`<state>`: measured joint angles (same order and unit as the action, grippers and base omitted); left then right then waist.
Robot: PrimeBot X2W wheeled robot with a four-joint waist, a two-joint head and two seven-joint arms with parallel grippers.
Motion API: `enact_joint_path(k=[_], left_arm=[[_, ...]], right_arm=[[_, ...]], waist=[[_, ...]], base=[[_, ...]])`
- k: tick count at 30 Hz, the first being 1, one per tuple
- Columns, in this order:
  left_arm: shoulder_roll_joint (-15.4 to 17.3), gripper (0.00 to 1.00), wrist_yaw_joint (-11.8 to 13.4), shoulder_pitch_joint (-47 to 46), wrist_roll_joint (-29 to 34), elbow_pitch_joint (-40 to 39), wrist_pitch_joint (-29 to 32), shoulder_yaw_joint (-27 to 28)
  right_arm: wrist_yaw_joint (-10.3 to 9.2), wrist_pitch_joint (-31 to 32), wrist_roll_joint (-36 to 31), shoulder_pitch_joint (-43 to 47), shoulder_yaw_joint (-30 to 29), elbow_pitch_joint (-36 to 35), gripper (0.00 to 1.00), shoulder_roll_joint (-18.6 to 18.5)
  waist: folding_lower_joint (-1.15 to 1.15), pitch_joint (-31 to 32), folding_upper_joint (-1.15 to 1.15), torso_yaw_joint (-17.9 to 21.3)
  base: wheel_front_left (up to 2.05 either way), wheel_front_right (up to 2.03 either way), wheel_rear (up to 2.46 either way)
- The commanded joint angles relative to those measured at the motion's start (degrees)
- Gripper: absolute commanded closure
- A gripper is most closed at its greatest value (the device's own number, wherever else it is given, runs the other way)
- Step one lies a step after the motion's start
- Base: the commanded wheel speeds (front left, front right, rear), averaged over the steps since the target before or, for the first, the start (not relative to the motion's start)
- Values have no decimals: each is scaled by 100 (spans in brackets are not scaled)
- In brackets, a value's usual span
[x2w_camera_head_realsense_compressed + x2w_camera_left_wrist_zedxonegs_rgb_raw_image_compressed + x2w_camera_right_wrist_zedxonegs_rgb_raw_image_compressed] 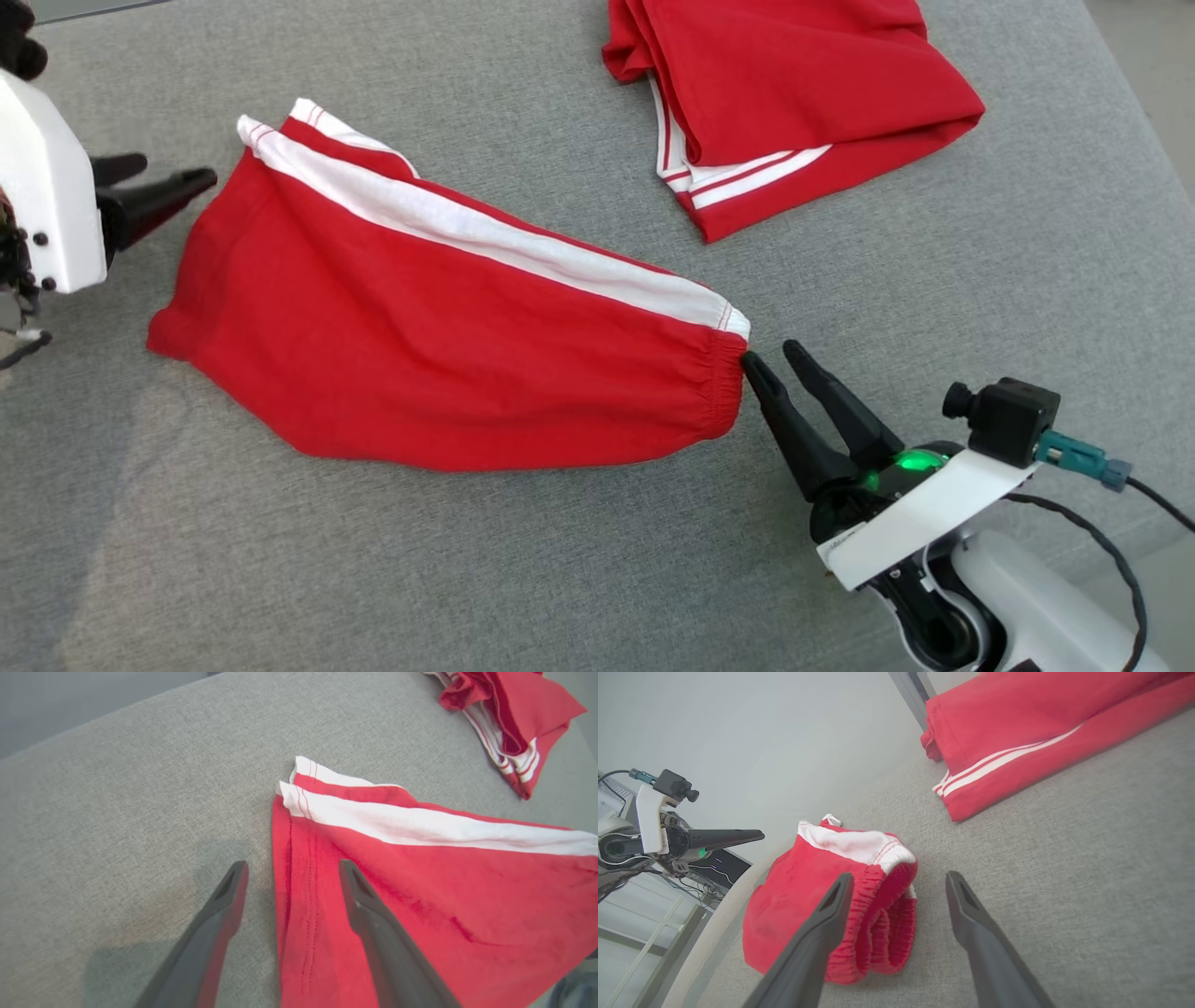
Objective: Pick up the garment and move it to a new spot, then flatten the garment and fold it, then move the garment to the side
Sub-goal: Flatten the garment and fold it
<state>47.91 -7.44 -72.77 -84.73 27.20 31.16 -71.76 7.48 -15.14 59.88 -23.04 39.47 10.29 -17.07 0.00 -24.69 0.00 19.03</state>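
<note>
We find the red shorts (pixel 448 355) lying flat on the grey padded surface (pixel 980 308), with the white side stripe along their far edge. The left gripper (pixel 177 170) stands just beside the shorts' leg-hem end, jaws spread, gripping nothing. The right gripper (pixel 769 354) stands at the shorts' elastic waistband end, jaws spread and empty, both fingertips clear of the waistband. A second red garment (pixel 794 84) lies beyond the shorts, apart from them.

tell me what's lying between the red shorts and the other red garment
Nothing: the head view shows bare grey surface between the shorts and the folded red garment.
</note>
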Motion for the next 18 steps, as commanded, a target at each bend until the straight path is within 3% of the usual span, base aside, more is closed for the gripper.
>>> enact_joint_path(k=[1, 10, 18], left_arm=[[44, 0, -6, 121, 27, -73, 99, -37], [273, 0, -4, 238, 429, 56, 436, -108], [198, 0, -4, 252, 282, 11, 760, -144]], right_arm=[[4, 2, 78, -80, -1, -27, 0, -131], [4, 5, 64, -177, -131, -287, 0, -483], [4, 211, 57, -200, -244, -459, 0, -712]], waist=[[0, -33, 0, 68], [0, -206, 0, 351], [0, -318, 0, 521]], base=[[0, 0, 0], [0, 0, 0], [0, 0, 0]])
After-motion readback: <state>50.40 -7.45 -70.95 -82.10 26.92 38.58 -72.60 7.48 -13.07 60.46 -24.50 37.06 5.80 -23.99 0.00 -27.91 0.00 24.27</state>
